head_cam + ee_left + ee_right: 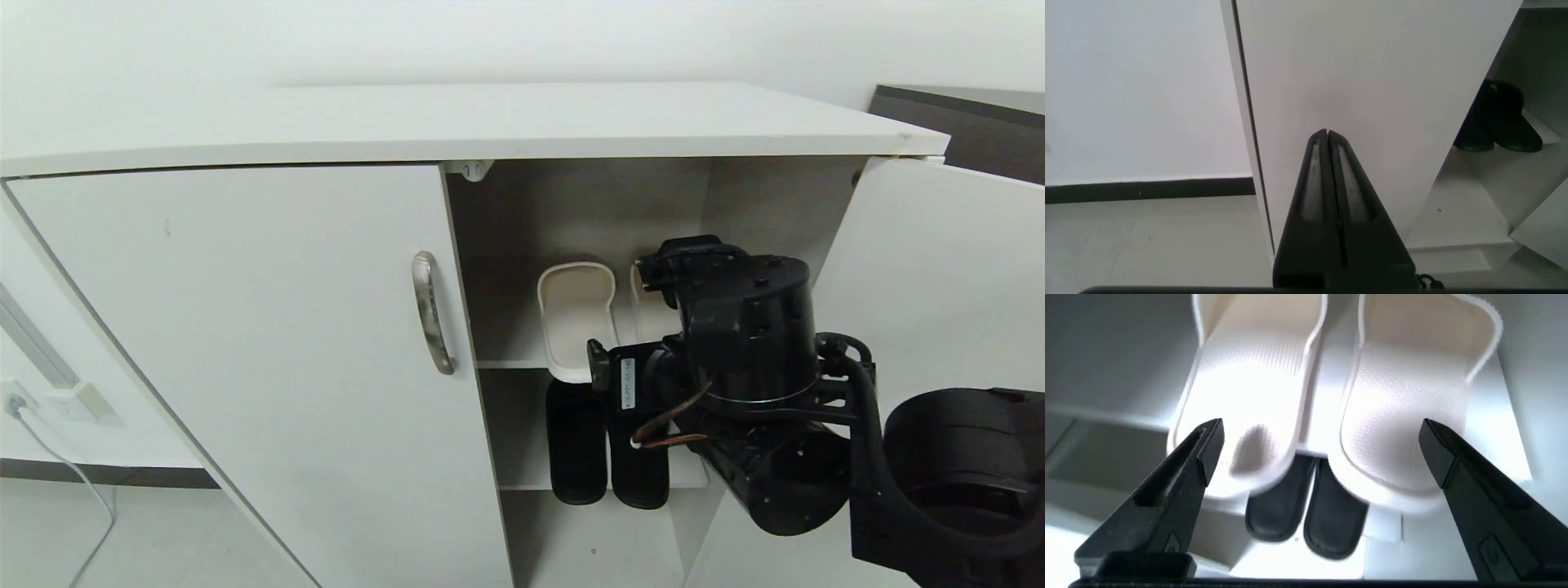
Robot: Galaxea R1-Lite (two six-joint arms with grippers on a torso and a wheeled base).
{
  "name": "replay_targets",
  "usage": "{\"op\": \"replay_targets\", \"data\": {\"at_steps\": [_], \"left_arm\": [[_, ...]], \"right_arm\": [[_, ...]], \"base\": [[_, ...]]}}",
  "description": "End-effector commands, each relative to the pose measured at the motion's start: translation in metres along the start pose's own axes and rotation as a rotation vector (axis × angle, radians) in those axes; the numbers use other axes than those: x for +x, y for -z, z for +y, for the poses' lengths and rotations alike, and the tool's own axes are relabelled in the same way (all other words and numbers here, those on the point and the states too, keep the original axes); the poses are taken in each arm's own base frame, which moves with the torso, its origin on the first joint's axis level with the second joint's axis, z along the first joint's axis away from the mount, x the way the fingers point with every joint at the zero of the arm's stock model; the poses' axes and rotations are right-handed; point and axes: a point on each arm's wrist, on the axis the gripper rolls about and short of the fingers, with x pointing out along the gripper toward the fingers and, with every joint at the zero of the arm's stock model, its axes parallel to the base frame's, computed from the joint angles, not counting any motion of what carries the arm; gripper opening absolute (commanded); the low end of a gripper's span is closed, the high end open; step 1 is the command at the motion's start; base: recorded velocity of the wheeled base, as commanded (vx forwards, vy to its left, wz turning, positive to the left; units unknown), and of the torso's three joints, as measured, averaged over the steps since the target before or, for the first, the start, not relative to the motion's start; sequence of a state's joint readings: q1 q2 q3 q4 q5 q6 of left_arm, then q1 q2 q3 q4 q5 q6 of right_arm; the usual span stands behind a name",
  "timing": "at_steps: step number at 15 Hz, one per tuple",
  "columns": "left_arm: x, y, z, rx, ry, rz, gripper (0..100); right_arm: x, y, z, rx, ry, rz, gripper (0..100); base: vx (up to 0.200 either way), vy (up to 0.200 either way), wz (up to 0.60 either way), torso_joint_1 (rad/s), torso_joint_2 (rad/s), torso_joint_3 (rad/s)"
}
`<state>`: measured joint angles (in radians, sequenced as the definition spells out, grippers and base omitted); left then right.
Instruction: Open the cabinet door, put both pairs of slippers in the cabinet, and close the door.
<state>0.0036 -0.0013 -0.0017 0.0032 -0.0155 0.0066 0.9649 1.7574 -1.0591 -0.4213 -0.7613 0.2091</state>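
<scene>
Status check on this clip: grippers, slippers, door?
Right gripper open, empty, facing white slippers on upper shelf. Left gripper shut, empty. Black slippers on lower shelf. Right door open, arm in doorway.

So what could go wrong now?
1. The white slippers stick out past their shelf. A bump from the open right gripper, which is right in front of them, could tip them off.
2. The black slippers overhang their shelf too, so the door might catch on the heels when it shuts.
3. The right arm is in the doorway; the door could hit it if it swings too soon.
</scene>
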Motion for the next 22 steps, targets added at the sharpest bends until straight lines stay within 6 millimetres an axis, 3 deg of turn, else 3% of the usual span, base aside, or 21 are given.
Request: {"op": "replay_targets", "data": {"at_steps": [1,2,3,12,22], "left_arm": [[0.0,0.0,0.0,0.0,0.0,0.001,0],[0.0,0.0,0.0,0.001,0.0,0.001,0],[0.0,0.0,0.0,0.0,0.0,0.001,0],[0.0,0.0,0.0,0.001,0.0,0.001,0],[0.0,0.0,0.0,0.001,0.002,0.001,0]], "right_arm": [[-0.007,-0.002,0.0,0.005,-0.015,-0.007,100],[-0.009,-0.001,0.002,0.001,-0.024,-0.004,100],[-0.009,-0.001,0.002,0.003,-0.026,-0.004,0],[-0.006,0.008,0.01,-0.007,-0.038,0.002,0],[-0.005,0.015,0.01,-0.014,-0.036,0.003,0]], "base": [[0.0,0.0,0.0,0.0,0.0,0.0],[0.0,0.0,0.0,0.0,0.0,0.0],[0.0,0.0,0.0,0.0,0.0,0.0],[0.0,0.0,0.0,0.0,0.0,0.0],[-0.2,0.0,0.0,0.004,0.0,0.002]]}}
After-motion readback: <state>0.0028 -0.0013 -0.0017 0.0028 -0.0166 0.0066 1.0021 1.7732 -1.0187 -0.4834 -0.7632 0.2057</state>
